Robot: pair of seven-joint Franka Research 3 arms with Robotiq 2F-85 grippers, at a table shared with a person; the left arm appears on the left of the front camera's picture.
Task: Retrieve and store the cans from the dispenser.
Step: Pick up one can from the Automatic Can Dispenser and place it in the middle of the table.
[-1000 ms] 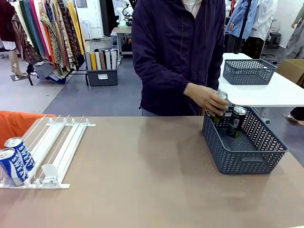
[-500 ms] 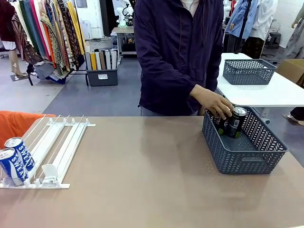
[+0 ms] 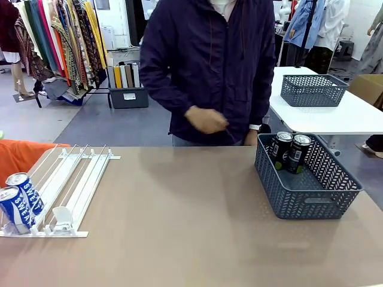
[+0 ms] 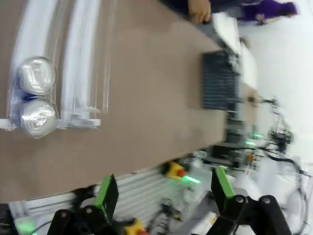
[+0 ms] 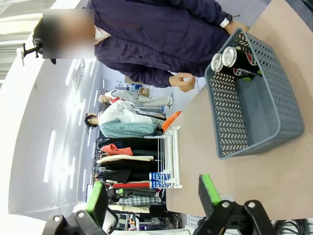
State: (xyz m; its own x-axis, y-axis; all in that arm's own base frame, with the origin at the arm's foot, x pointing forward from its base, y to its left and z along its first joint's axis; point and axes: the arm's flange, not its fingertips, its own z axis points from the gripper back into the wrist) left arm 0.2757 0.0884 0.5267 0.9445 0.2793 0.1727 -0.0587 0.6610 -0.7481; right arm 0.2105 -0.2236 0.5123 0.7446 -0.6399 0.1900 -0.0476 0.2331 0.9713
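Two blue "SWEAT" cans (image 3: pixel 19 201) stand at the near end of the white dispenser (image 3: pixel 75 179) on the table's left; their silver tops (image 4: pixel 35 93) face the left wrist camera. Two black Pepsi cans (image 3: pixel 290 151) stand upright side by side in the far corner of the dark grey basket (image 3: pixel 311 191) at the right, also visible as cans (image 5: pixel 231 59) from the right wrist. The person's hand (image 3: pixel 205 119) hangs empty over the far table edge. My left gripper (image 4: pixel 164 188) is open above the near table edge. Just as empty and open, my right gripper (image 5: pixel 151 193) hovers high, well off the basket.
A second grey basket (image 3: pixel 313 89) sits on a white table behind at the right. An orange cloth (image 3: pixel 24 154) lies beside the dispenser's far left. The person stands at the far edge, centre. Brown tabletop (image 3: pixel 179 221) stretches between dispenser and basket.
The person set the second black can down in the basket beside the first, let go, and drew the hand back leftward toward the table's middle.
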